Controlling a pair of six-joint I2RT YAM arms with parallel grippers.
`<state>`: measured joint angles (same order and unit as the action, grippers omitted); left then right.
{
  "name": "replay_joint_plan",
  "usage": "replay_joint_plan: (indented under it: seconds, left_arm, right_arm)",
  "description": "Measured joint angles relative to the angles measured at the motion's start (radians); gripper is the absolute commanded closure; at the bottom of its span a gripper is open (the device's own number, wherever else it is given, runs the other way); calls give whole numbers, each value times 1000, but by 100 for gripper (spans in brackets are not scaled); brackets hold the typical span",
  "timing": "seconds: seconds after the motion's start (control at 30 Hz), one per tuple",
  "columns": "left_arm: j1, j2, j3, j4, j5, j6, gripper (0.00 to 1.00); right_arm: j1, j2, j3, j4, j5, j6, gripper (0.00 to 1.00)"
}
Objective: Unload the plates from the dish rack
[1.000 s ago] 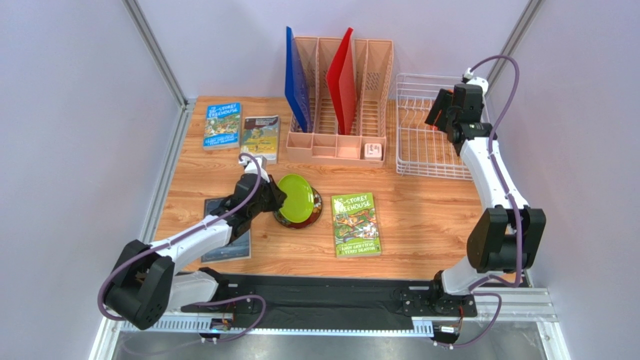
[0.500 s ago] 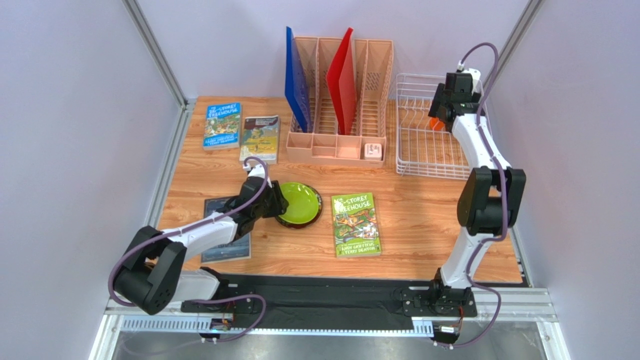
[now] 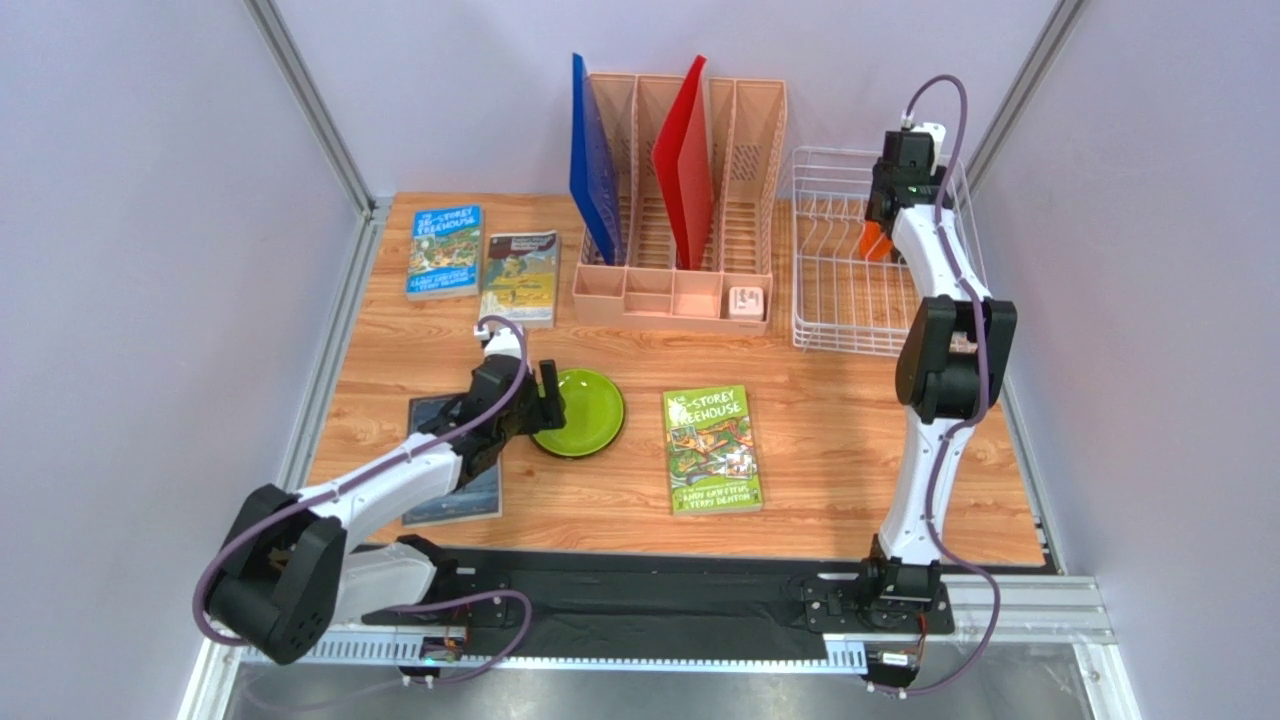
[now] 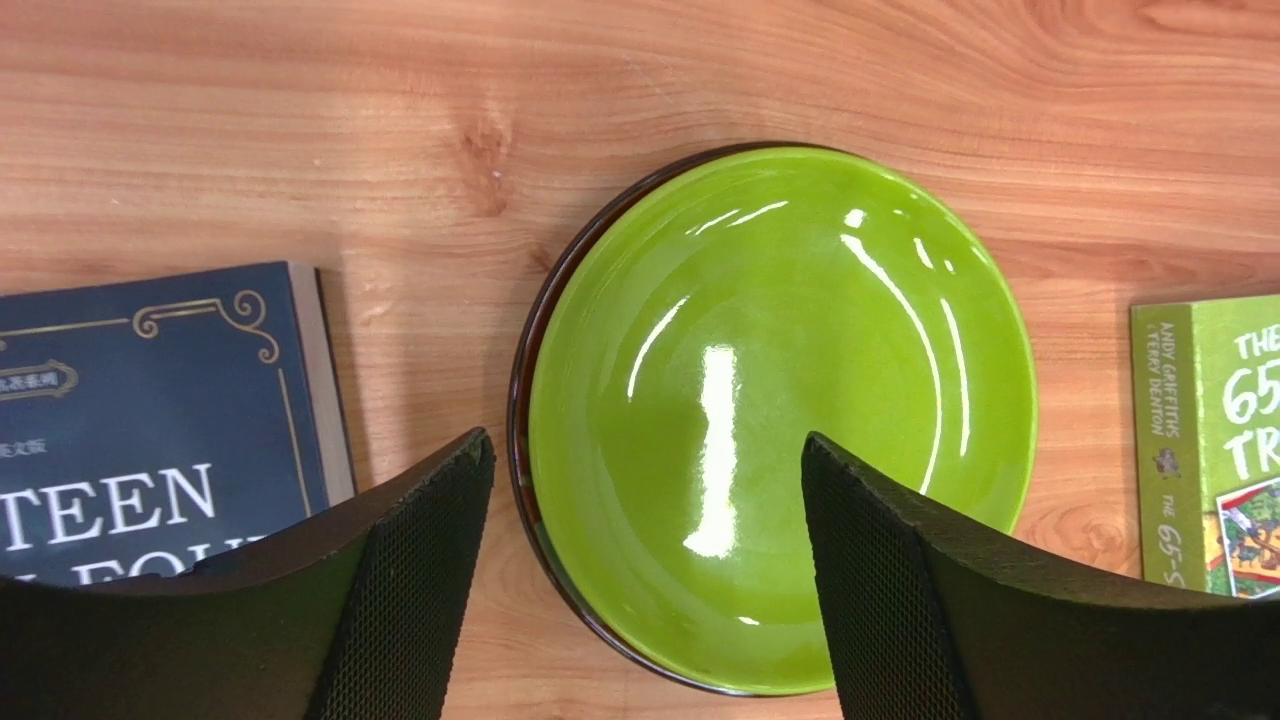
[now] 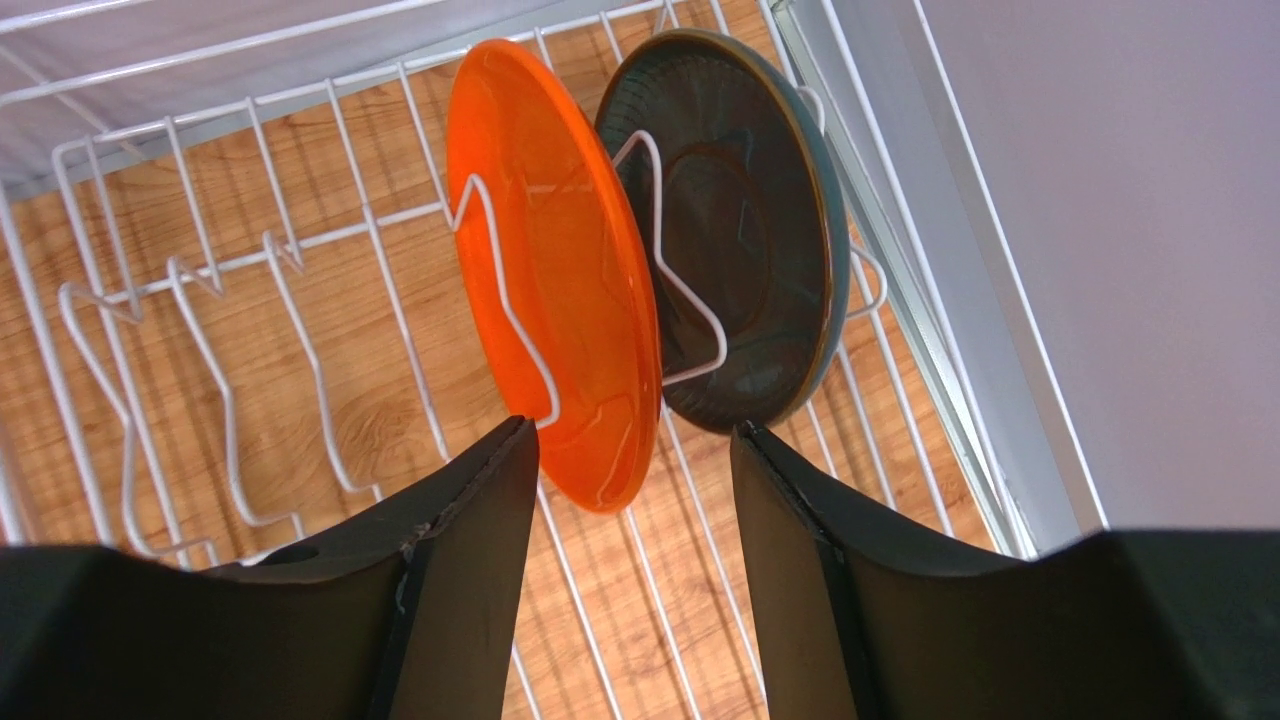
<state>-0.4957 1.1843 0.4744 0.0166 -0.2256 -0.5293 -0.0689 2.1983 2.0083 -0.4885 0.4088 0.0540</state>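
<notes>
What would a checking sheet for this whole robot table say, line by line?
Surface: wooden table, nothing spilled seen.
Job's things: lime green plate lies flat on the table, with a dark rim showing beneath it. The orange plate and teal-grey plate stand upright in the dish rack.
Clutter: pink file organiser holding a blue folder and a red folder; four books lying flat.
Grippers: left gripper open above the lime green plate's rim. The right gripper is open, its fingers either side of the orange plate's edge.
Cables: purple cables run along both arms, none seen snagged.
Surroundings: plain pale walls, metal frame posts.
</notes>
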Motion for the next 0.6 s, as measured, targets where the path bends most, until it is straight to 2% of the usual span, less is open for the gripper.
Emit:
replay_joint_plan:
  seconds: [0.27,0.37,0.4,0.47,0.5,0.57,0.6]
  left_arm:
    - [0,-27,68,-57,12,43,19]
    - [0,-22,97,-57,34,50,19]
    - [0,-20,105,-57,44,54,19]
    - [0,-11,119,-57,67,62,19]
    - [0,-4,128,-57,80,65,19]
    - [0,13,147,-53,108,71,19]
    - [0,22,154,-48,123,72,19]
  right_arm:
    - [-12,89,103,-1,-2,-22,49]
    - [-12,107,121,-1,-4,-27,56]
    - [-13,114,127,-2,-7,-29,66]
    - [-13,126,135,0,-11,-34,77]
    - [-13,131,135,0,-14,-38,86]
    - [-13,138,138,-1,-22,-44,93]
    - [-14,139,139,-2,-21,-53,100]
